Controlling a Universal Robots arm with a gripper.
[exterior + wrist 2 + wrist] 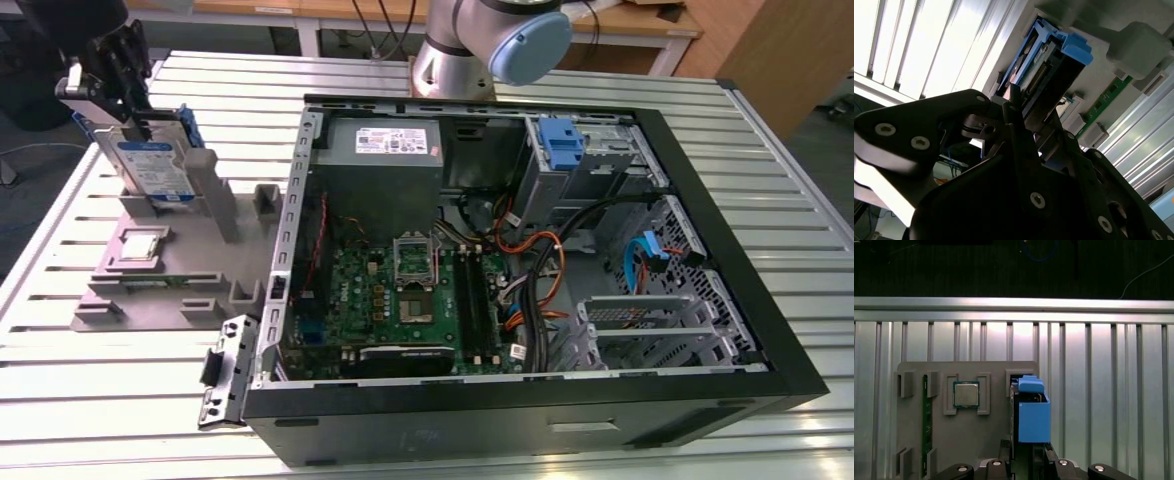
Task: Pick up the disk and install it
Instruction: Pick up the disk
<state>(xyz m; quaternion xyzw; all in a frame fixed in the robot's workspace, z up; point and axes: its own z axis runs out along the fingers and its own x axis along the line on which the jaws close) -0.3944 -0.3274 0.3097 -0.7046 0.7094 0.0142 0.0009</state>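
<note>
The disk [144, 165], silver with a blue-and-white label and a blue bracket, stands on edge in a slot of the grey holder [160, 292] at the exterior view's left. My gripper [134, 120] comes down from above, shut on the disk's upper edge. In the first wrist view the disk's blue bracket [1033, 420] sits between my two black fingers, with the gripper [1025, 449] closed around it. The second wrist view has the disk [1046, 65] edge-on just beyond the gripper [1021, 107]. Whether the disk's lower edge still rests in the slot is hidden.
The holder [994, 435] also carries a square silver processor chip [966, 394] and a green memory stick [927, 420]. To the exterior view's right lies the open computer case [534, 270], with a blue-tabbed drive bay [561, 145] at its far corner. The arm's base [467, 50] stands behind it.
</note>
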